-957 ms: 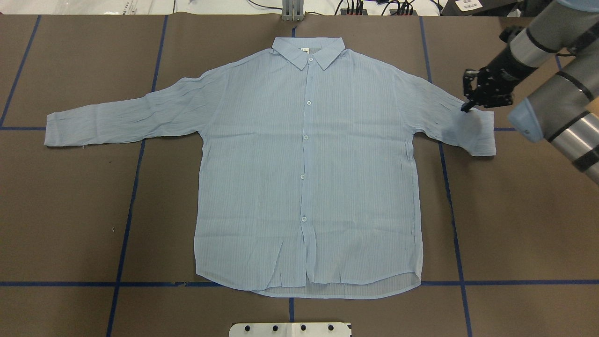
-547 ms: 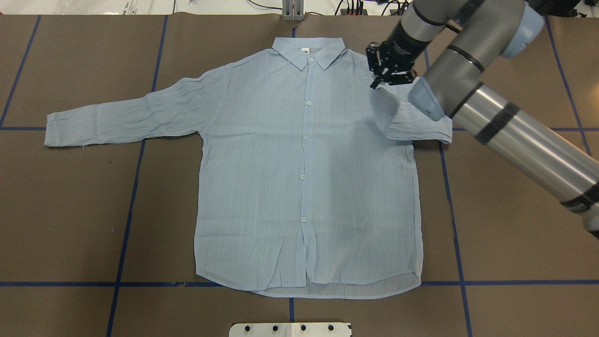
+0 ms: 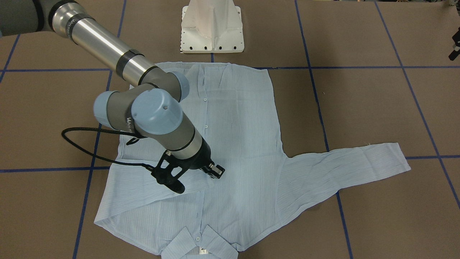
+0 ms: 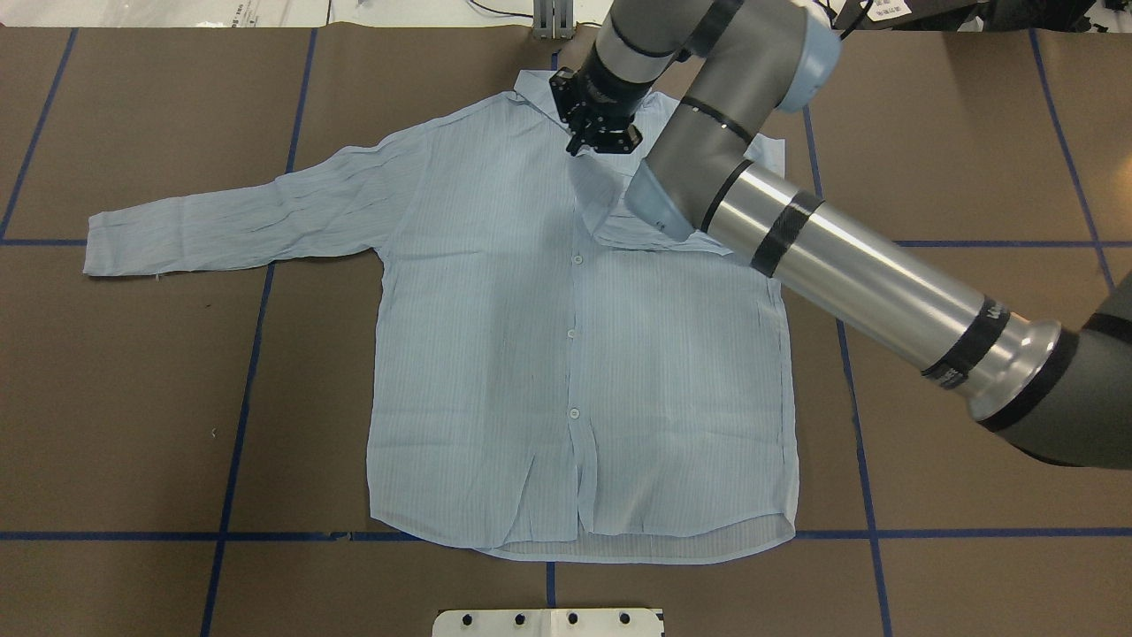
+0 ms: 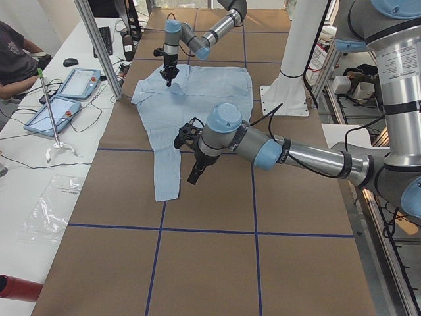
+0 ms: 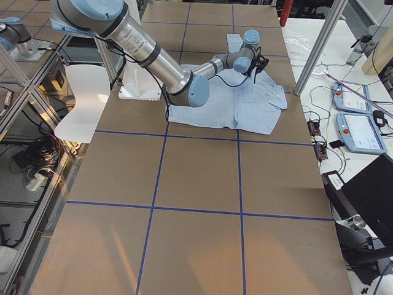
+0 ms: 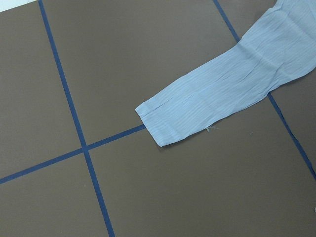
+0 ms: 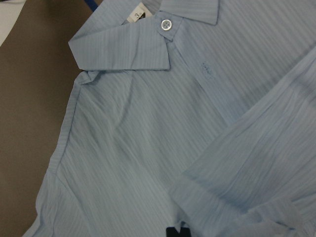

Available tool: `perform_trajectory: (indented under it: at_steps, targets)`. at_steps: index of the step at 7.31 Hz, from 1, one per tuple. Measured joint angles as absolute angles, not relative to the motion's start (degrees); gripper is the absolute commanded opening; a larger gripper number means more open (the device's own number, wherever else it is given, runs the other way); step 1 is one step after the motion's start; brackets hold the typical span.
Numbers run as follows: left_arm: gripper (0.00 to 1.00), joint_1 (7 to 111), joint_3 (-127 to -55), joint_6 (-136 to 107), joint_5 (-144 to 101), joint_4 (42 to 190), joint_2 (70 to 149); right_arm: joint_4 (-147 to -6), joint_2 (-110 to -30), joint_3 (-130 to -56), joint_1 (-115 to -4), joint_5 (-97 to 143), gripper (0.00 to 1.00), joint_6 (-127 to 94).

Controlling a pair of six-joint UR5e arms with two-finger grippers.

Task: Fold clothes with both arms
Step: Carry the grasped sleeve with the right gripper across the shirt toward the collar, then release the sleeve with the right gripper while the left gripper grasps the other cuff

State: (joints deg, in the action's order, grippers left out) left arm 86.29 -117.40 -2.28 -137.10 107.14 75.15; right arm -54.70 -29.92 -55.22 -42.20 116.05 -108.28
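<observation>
The light-blue shirt lies flat, front up, with its collar at the far edge. My right gripper is shut on the cuff of the sleeve on my right side. It holds the cuff just below the collar, so that sleeve lies folded across the chest. The other sleeve is stretched out flat to my left. Its cuff shows in the left wrist view. My left gripper hovers near that cuff. Only a sliver of it shows at the front view's edge, but it is open.
The white pedestal base stands at the near table edge, by the shirt's hem. Blue tape lines cross the brown table cover. A side desk with tablets and a seated person lies past the far edge.
My right gripper has carried the sleeve cuff from the table's right side leftward across the shirt to just below the collar. The sleeve now lies folded over the chest.
</observation>
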Motion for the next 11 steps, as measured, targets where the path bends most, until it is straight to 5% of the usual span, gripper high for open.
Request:
perform_trajectory:
  at_steps: [1, 2, 3, 10, 11]
  targets:
    - [1.00, 86.21, -117.07, -2.59, -137.16, 107.14, 75.36, -53.33, -29.52, -54.35, -41.14, 114.39, 0.00, -109.33]
    - [1.00, 85.97, -115.88, -4.75, -137.16, 107.20, 76.45, -52.79, -29.15, -53.83, -40.27, 113.19, 0.79, -109.90]
    - [1.00, 85.48, -112.91, -8.04, -137.16, 107.31, 79.18, -52.62, -28.84, -53.44, -39.43, 112.01, 0.98, -110.39]
    - [0.89, 68.36, -81.84, -36.84, -128.18, 127.62, 97.35, -52.88, -27.05, -56.89, -37.10, 106.81, 0.99, -116.76]
    - [0.79, 67.18, -78.97, -38.44, -128.09, 128.38, 98.69, -52.90, -28.06, -58.14, -37.41, 106.95, 0.99, -116.71]
